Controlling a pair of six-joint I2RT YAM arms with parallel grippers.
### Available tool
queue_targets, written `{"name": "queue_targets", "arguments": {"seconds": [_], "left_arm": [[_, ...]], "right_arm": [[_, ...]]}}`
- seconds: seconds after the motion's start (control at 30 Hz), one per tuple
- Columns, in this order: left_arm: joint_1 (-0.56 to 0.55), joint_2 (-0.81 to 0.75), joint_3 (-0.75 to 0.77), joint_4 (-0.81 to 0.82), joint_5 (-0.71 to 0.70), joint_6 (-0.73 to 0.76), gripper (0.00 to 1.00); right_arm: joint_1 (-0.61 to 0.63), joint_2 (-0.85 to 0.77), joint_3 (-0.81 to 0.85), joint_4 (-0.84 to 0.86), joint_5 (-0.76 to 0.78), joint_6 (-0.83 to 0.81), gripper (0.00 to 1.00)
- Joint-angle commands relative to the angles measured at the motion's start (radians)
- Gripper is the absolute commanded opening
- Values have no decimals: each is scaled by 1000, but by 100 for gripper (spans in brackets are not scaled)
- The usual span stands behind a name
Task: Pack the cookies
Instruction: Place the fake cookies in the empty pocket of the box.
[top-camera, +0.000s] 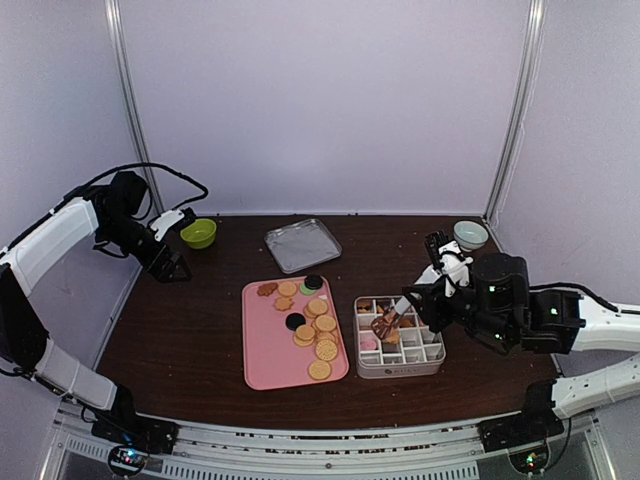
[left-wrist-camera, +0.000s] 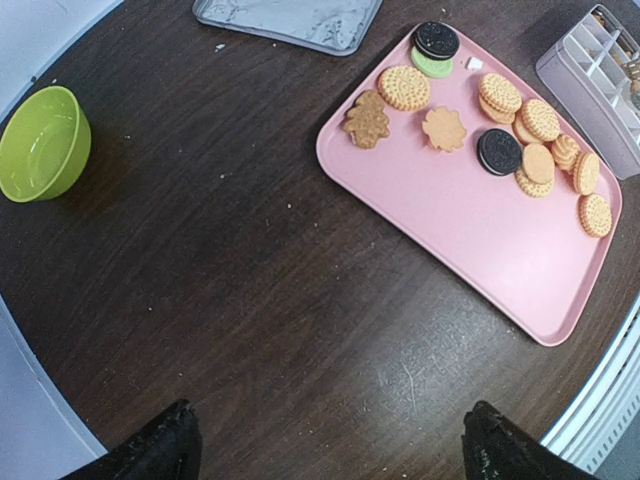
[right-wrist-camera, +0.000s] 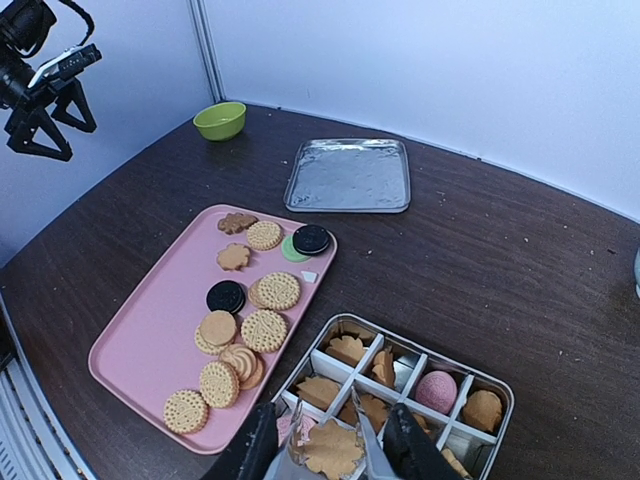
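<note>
Cookies (top-camera: 312, 325) lie loose on a pink tray (top-camera: 268, 350): round golden ones, two black ones and brown flower shapes (right-wrist-camera: 233, 257). A divided metal tin (top-camera: 400, 372) right of the tray holds several flower cookies and a pink round (right-wrist-camera: 437, 390). My right gripper (right-wrist-camera: 330, 445) is shut on metal tongs (right-wrist-camera: 366, 440), which pinch a brown flower cookie (right-wrist-camera: 332, 450) above the tin's near-left cells. My left gripper (top-camera: 168, 268) is open and empty, raised over the table's back left. In its wrist view (left-wrist-camera: 330, 450) the tray cookies (left-wrist-camera: 530, 150) lie far ahead.
A green bowl (top-camera: 198, 233) stands at the back left, close to the left gripper. The tin's lid (top-camera: 302, 244) lies behind the tray. A pale bowl (top-camera: 470, 235) stands at the back right. White walls and posts enclose the table.
</note>
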Motion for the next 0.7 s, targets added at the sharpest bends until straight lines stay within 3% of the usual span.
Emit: {"name": "queue_targets", "arguments": {"seconds": [0.0, 0.3, 0.67], "left_arm": [[8, 0, 29, 3, 23, 12, 94], [7, 3, 32, 0, 20, 13, 94], [9, 5, 42, -6, 16, 15, 94]], "right_arm": [[4, 5, 46, 9, 21, -17, 36], [4, 10, 46, 1, 21, -20, 39], [4, 38, 103, 13, 28, -67, 33]]}}
